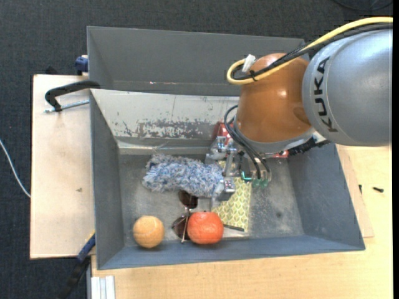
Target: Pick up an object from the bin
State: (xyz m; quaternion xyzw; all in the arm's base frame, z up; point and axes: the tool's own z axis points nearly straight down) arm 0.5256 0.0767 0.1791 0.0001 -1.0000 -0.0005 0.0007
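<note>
My gripper (228, 180) hangs low in the middle of the bin, at the right end of a blue-and-white knitted cloth (181, 174) that lies bunched across the floor. Its metal fingers reach down onto the cloth's right edge and over the top of a green patterned flat packet (237, 210). Just in front sits an orange-red round fruit (205, 227) resting on dark sunglasses (184, 212). Whether anything is between the fingers is hidden.
A pale orange ball (148, 231) lies near the front left corner. A small red thing (222, 131) peeks out behind the gripper by the back wall. The arm's orange cover and cables hang over the bin's right half.
</note>
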